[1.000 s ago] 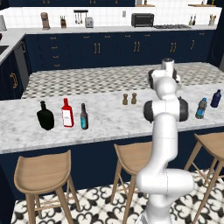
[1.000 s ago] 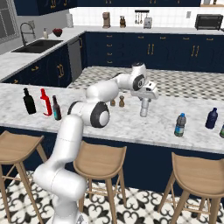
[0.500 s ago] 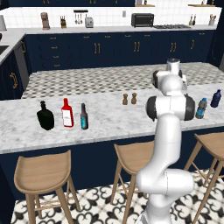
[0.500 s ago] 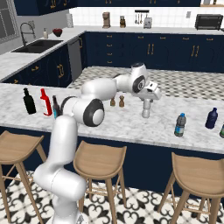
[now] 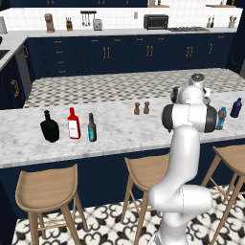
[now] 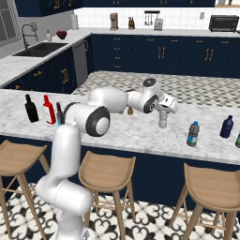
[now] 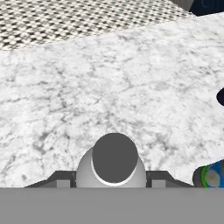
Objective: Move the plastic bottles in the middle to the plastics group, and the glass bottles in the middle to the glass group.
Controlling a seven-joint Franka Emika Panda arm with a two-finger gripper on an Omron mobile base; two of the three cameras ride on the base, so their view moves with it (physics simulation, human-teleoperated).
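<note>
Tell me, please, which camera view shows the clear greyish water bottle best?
The right base view: the greyish bottle shows whole above the marble counter, held in the gripper. The hand view looks down on its grey cap between the fingers. In the left base view the arm covers it.

Arm reaches forward, gripper (image 6: 163, 114) pointing down.

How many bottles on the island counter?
6: black round bottle, red bottle and brown bottle at one end; green-label bottle, blue-label bottle, navy bottle toward the other.

A smooth grey plastic bottle (image 7: 113, 162) is held by the gripper over the polished white marble counter (image 7: 131, 87) above wooden stools (image 5: 45, 189).
</note>
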